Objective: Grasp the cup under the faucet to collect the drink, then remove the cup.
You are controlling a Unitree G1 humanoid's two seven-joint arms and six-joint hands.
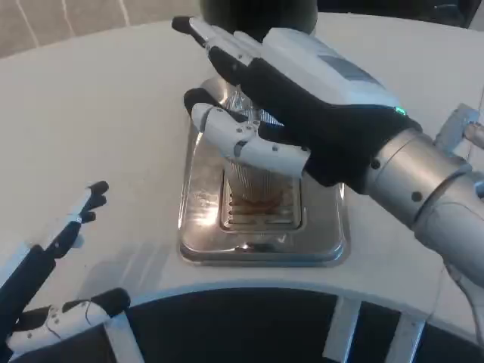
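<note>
White round-ish table [91,136] fills most of the frame, with a strip of tiled floor [68,19] showing in the upper left corner and a dark gap below the table's curved front edge along the bottom. In the middle sits a shiny metal drip tray [265,246] with a slotted grate, some brownish liquid pooled on it. At top center there's the dark base of the drink dispenser [257,15].

The right hand [302,106] reaches in from the right side, stretched across the center of the frame right above the tray. Its fingers are spread open above a clear ribbed cup [253,178], which stands on the grate under the dispenser. The cup's upper part is mostly hidden by the hand.

The left hand [53,280] is down in the lower left corner, near the table's front edge, fingers spread and holding nothing. Plenty of bare tabletop on the left between that hand and the tray.
</note>
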